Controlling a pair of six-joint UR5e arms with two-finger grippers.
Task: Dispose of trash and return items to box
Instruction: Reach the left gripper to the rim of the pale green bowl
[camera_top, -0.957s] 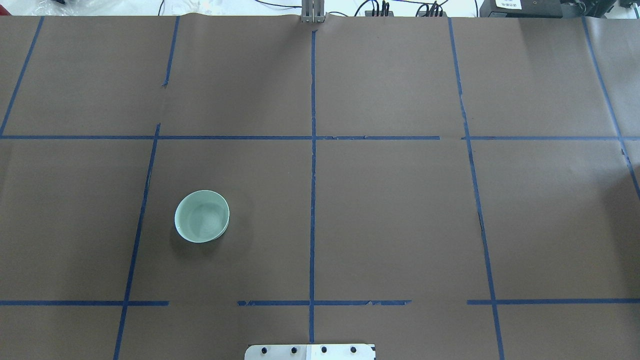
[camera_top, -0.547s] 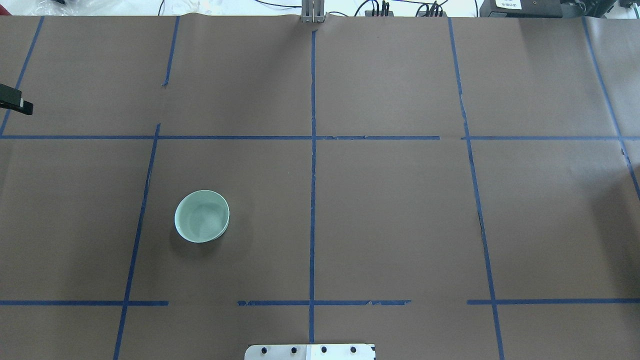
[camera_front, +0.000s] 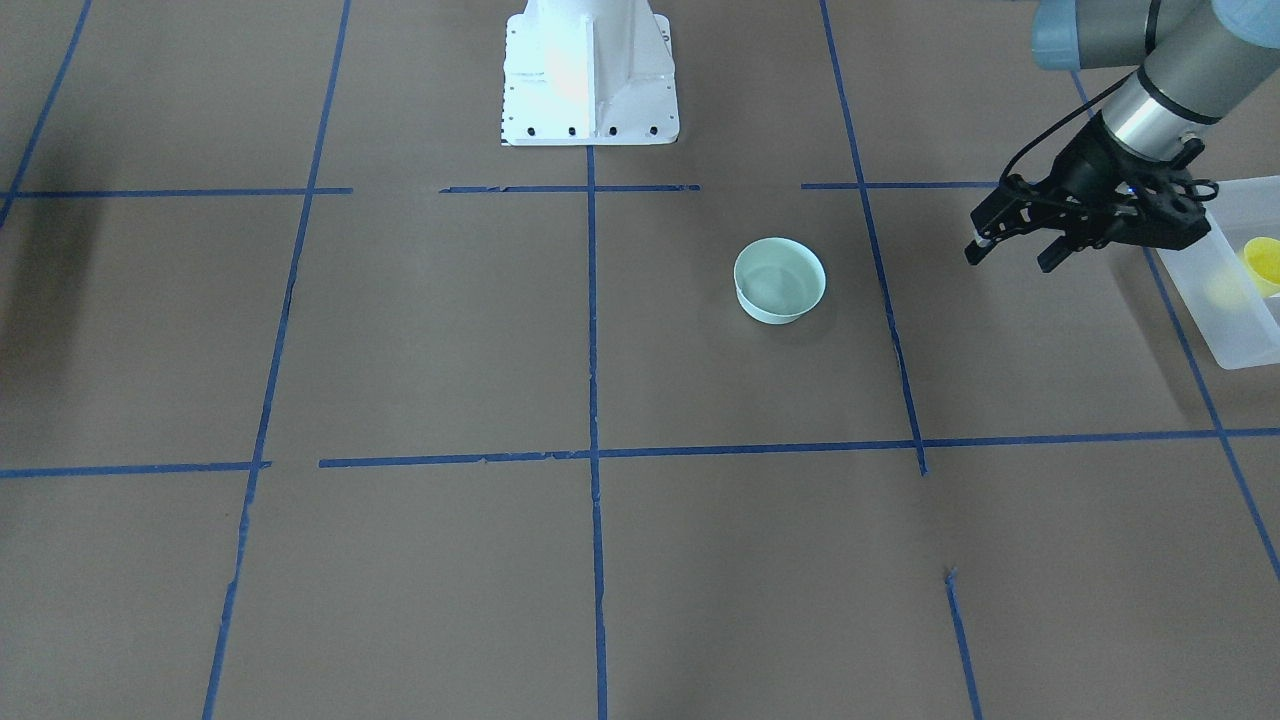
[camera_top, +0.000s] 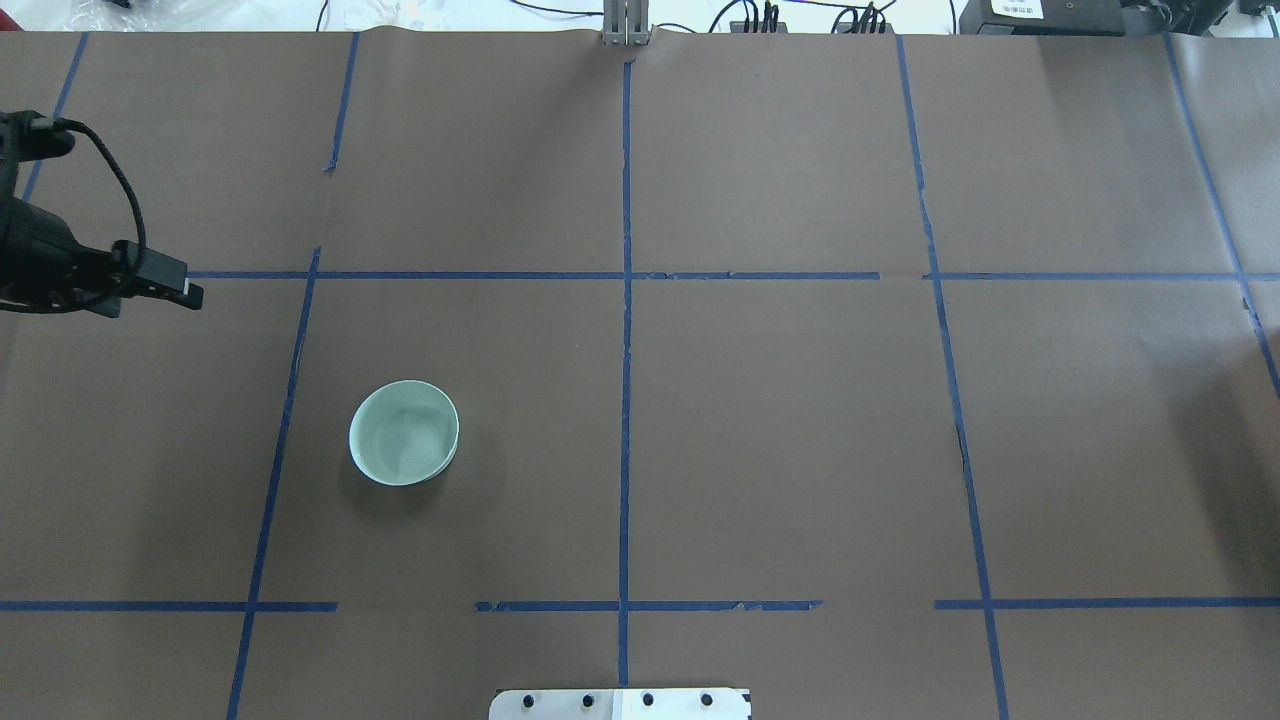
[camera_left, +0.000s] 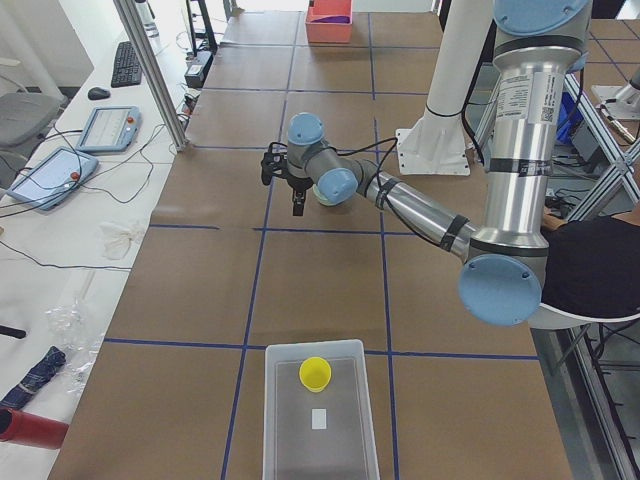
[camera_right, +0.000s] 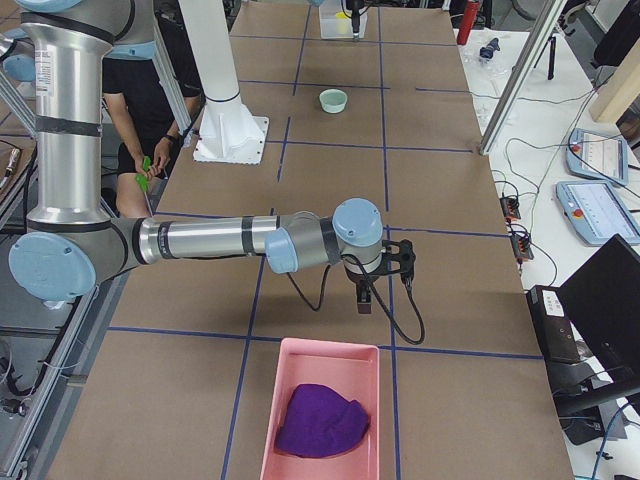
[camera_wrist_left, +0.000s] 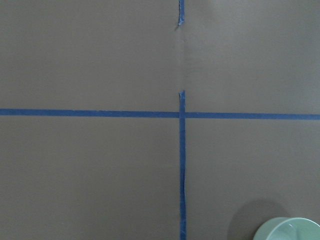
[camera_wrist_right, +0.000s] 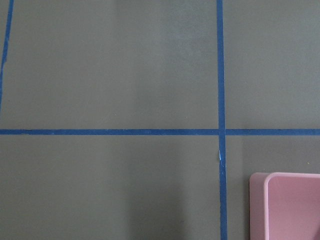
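A small yellow cup lies inside the frosted-white box at the table's left end. Both also show in the exterior left view, the cup in the box. My left gripper is open and empty. It hovers above the table between the box and a pale green bowl, and touches neither. In the overhead view the gripper is left of and beyond the bowl. My right gripper shows only in the exterior right view, empty, and I cannot tell whether it is open.
A pink bin holding a purple cloth stands at the table's right end, just past my right gripper; its corner shows in the right wrist view. The white robot base stands at the near edge. Blue tape lines cross the brown table.
My left gripper has come into the overhead view from the left edge and moved right and nearer, towards the bowl. The bowl has not moved.
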